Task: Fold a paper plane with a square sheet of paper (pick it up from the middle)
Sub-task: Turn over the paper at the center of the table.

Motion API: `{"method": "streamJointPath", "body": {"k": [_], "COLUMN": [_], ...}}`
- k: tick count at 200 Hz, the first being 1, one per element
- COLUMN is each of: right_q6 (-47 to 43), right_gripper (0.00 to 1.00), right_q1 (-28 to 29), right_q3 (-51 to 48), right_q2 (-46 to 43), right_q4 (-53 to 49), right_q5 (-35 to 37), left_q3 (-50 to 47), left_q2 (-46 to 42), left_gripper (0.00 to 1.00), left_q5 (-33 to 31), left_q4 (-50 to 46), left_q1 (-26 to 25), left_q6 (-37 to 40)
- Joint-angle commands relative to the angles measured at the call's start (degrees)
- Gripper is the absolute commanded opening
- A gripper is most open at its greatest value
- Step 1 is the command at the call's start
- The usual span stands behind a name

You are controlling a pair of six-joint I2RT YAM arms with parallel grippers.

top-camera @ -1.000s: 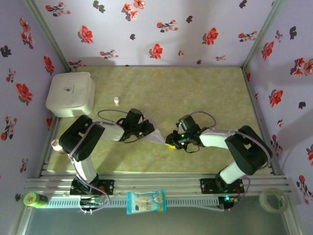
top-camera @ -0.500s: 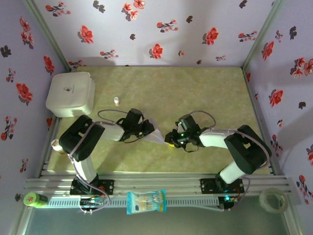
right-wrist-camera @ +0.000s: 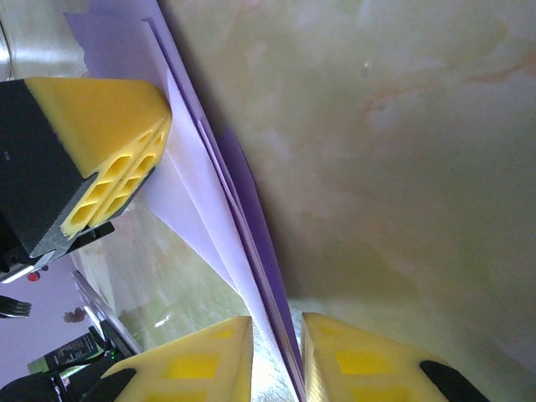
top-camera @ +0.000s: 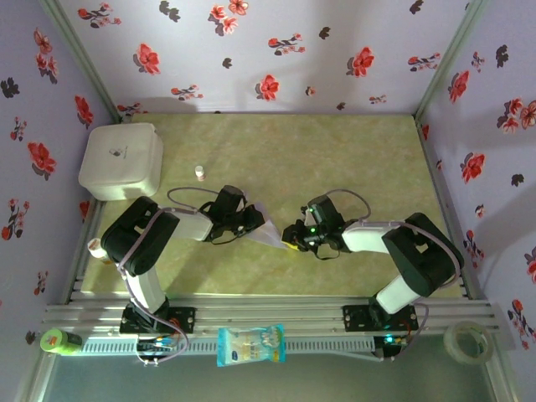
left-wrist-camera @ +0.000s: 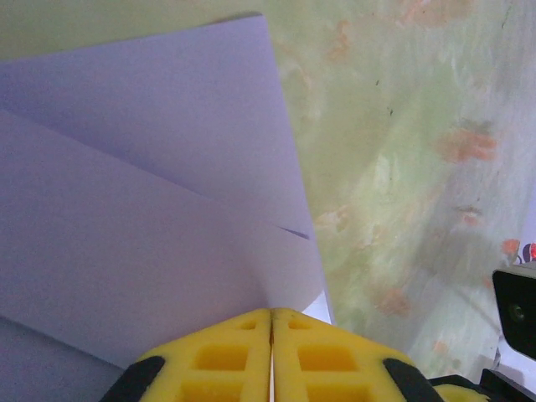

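Observation:
The pale-lilac sheet of paper (top-camera: pixel 272 232) is folded into a flat, layered wedge and is held on edge just above the table between the two arms. My left gripper (top-camera: pixel 258 223) is shut on its left part. In the left wrist view the yellow fingertips (left-wrist-camera: pixel 251 335) meet on the paper (left-wrist-camera: pixel 151 209), whose flaps overlap. My right gripper (top-camera: pixel 289 239) stands at the wedge's right end. Its jaws are narrowly open, with the paper's layered edge (right-wrist-camera: pixel 201 209) running between them at the right gripper (right-wrist-camera: pixel 276 328). A left finger (right-wrist-camera: pixel 109 134) shows beyond.
A white rounded box (top-camera: pixel 121 159) sits at the table's far left, with a small white bottle (top-camera: pixel 199 172) near it. A blue-and-white packet (top-camera: pixel 250 345), a green object (top-camera: pixel 59 341) and a tape roll (top-camera: pixel 466 339) lie along the front rail. Floral walls enclose three sides.
My right gripper has crept slightly towards the back of the table and its jaws have narrowed a little. The left gripper and the paper have stayed put.

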Motion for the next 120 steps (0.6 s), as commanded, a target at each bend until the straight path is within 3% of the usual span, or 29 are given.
{"method": "streamJointPath", "body": {"k": [1,83,120], "right_q6": [0.62,1.14,1.71], "right_gripper": [0.21,0.19,0.13], "right_q1": [-0.48,-0.66,-0.75], "right_q3": [-0.73,-1.33,-1.69], "right_q2": [0.95,2.56,2.64], "right_q4": [1.68,3.97,5.37], "right_q5": [-1.08,-1.92,-2.55], "left_q3": [-0.62,-0.7,-0.75], "left_q2": [1.39,1.36,1.27], "left_gripper": [0.09,0.09,0.1], "left_q5": [-1.76,-1.73,-1.73], "left_q4": [-5.35,-5.26,-5.11], "left_q1": [0.76,0.84,0.78], "left_q6": [-0.28,-0.48,-0.47]}}
